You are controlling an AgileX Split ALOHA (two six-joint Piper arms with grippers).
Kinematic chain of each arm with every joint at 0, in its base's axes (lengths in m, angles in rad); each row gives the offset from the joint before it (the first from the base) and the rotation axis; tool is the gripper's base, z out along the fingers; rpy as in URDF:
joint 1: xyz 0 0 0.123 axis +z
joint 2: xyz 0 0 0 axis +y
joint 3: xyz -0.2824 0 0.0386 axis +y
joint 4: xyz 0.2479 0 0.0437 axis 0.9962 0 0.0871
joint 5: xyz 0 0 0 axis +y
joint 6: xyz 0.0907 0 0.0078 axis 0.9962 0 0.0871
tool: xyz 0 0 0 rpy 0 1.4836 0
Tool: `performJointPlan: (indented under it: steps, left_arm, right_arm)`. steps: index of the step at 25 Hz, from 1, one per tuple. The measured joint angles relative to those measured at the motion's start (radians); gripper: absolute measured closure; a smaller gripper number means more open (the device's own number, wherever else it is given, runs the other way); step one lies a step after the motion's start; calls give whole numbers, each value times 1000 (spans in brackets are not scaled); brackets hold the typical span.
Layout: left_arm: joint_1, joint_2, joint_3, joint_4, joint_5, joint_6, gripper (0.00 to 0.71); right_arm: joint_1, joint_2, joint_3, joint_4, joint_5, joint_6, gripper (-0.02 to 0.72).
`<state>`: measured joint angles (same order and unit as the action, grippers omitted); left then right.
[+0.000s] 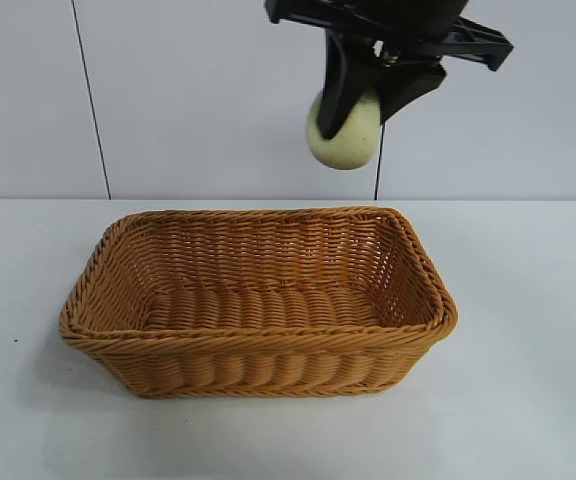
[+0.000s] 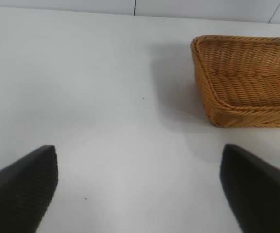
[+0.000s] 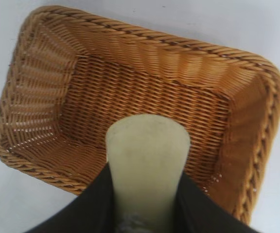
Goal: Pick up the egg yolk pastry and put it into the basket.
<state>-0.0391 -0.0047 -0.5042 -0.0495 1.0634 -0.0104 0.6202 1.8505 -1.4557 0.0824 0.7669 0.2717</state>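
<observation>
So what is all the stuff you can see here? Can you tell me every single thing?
basket: one, golden tan wicker, standing on the table, nothing inside it.
egg yolk pastry: one, pale yellow-cream, held in the air above the basket's far right part.
table: one, white, under the basket.
wall: pale panels behind the table.
right gripper: one, black, shut on the egg yolk pastry, up over the basket.
left gripper: one, black, open, off to the side of the basket, over bare table.
</observation>
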Motion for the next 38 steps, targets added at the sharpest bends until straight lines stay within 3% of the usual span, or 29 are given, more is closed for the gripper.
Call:
performJointPlan:
  steps: [5, 13, 16, 20, 21, 24, 30, 35, 38]
  left_arm:
    - [0, 0, 0, 0, 0, 0, 44]
    - [0, 0, 0, -1, -1, 0, 44]
    - [0, 0, 0, -1, -1, 0, 44]
    - [0, 0, 0, -1, -1, 0, 44]
    - [0, 0, 0, -1, -1, 0, 44]
    - [0, 0, 0, -1, -1, 0, 44]
    - [0, 0, 0, -1, -1, 0, 44]
    - [0, 0, 0, -1, -1, 0, 44]
    - [0, 0, 0, -1, -1, 0, 44]
  right_arm:
    - [8, 128, 0, 5, -66, 5, 526]
    - [9, 273, 0, 6, -100, 7, 506]
    - [9, 279, 0, 7, -117, 7, 386]
    - [9, 279, 0, 6, -115, 7, 107]
    - [9, 279, -2, 4, -108, 7, 67]
    - [9, 279, -34, -8, -38, 3, 23]
    - [9, 279, -206, -31, 200, -38, 10]
    - [9, 279, -390, -111, 388, -43, 10]
    - [9, 279, -473, -169, 436, -43, 10]
